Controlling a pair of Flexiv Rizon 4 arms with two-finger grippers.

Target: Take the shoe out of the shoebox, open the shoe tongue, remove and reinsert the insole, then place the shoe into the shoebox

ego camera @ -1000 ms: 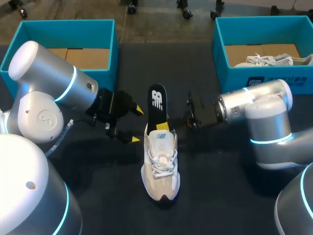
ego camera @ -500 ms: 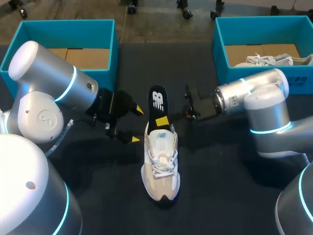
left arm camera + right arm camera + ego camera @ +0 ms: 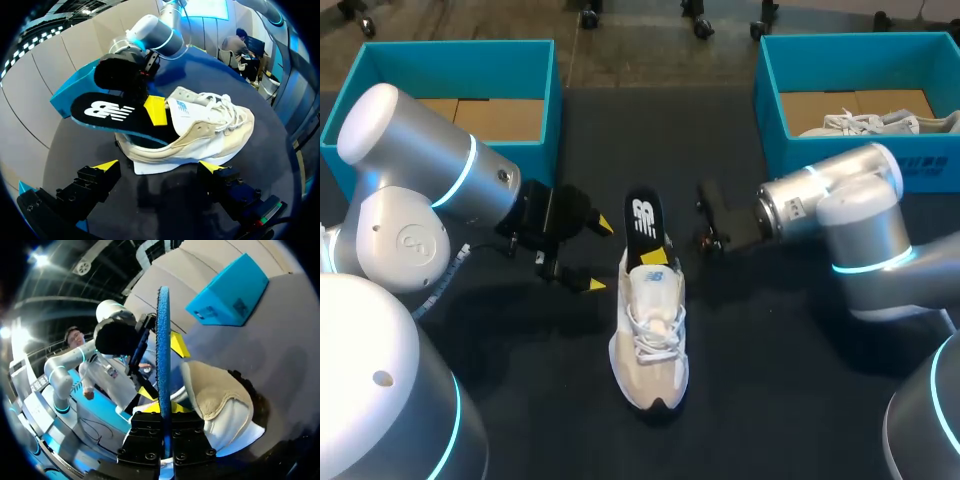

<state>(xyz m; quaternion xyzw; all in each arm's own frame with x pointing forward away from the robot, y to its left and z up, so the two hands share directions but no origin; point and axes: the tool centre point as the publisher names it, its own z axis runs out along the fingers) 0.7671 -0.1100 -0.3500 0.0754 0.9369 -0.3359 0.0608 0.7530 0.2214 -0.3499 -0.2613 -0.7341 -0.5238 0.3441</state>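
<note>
Between two shoeboxes [image 3: 460,46] [image 3: 800,150] stands one shoe [image 3: 650,340], one insole [image 3: 642,220] partly inside.

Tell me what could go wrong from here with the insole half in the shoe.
The shoe stands unheld: the left tool is open and apart from it, so a push may slide or tip it. The right tool pinches the insole close to the shoe's opening, so the insole may buckle or snag there rather than slide in.

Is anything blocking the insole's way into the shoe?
Nothing visible does. The right tool is shut on the insole, whose front end already sits inside the shoe opening. The open left tool stands beside the shoe, apart from it.
</note>
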